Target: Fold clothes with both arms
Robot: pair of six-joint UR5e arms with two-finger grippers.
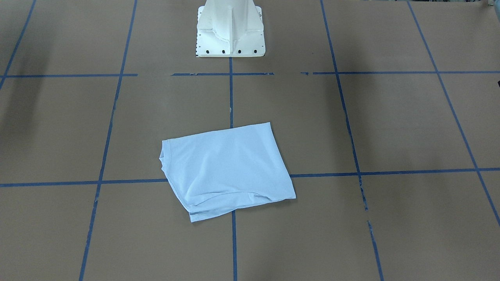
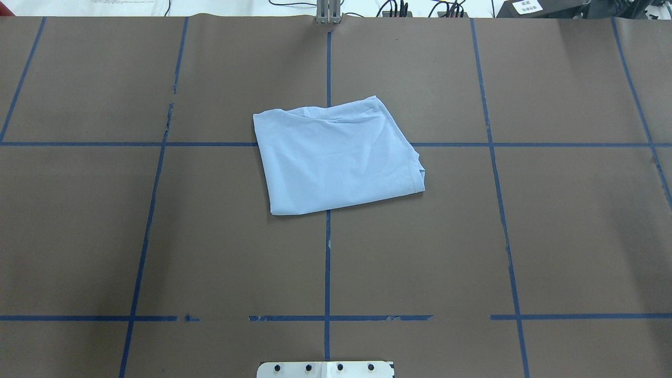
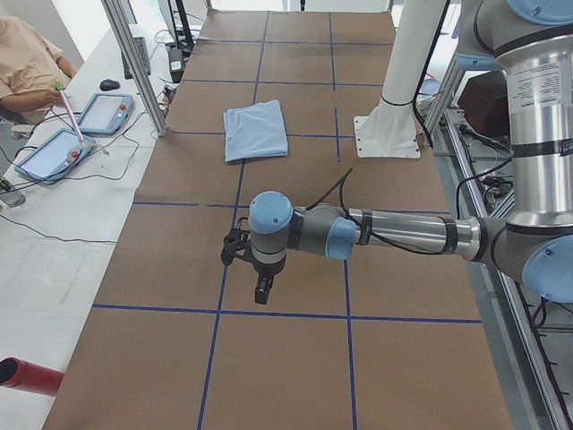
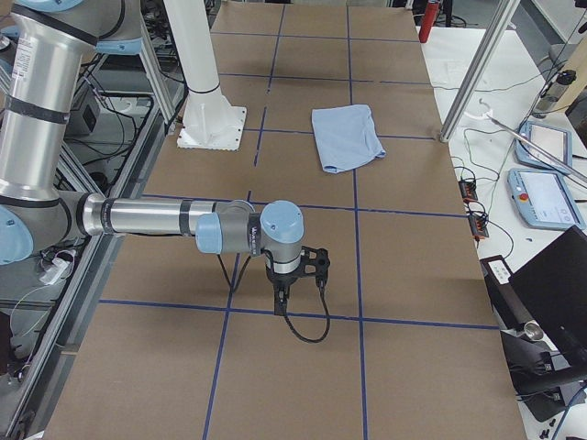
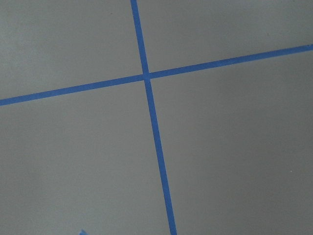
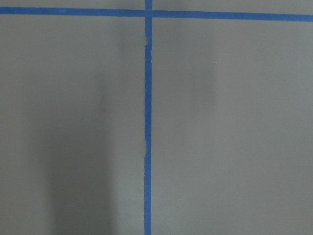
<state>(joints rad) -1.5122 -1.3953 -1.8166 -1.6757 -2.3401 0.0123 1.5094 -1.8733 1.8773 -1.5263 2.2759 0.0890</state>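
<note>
A: Left gripper [image 3: 260,294]?

B: Fingers down, high over the brown table [image 3: 179,260], near a strip of blue tape [image 3: 161,308], at the end on the robot's left. Only the side camera catches it, so I cannot tell whether the jaws are parted or closed.

A: T-shirt [image 2: 338,157]?

B: Mid-table. Pale blue, folded into a skewed rectangle, lying flat where strips of tape cross, across from the white pedestal base [image 2: 325,369]. Well apart from both grippers and touched by neither.

A: Right gripper [image 4: 281,295]?

B: At the table's other end, fingers down, well above the tape. Again seen only from the side, so I cannot tell how the jaws stand. Its wrist camera shows table and tape only.
</note>
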